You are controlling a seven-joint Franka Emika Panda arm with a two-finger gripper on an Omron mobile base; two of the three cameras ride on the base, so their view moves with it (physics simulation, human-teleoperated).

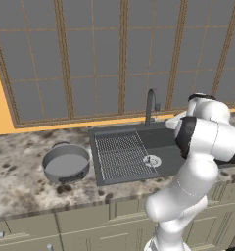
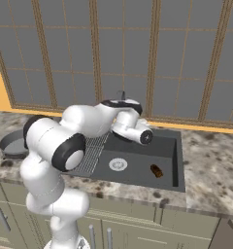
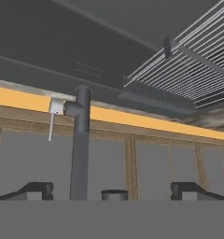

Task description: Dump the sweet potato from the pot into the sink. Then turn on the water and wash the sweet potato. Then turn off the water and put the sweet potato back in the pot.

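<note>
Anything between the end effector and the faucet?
Nothing visible. In the hand view the open end effector faces the faucet directly, its side lever off to one side of the post. The sweet potato already lies in the sink, away from the faucet.
</note>
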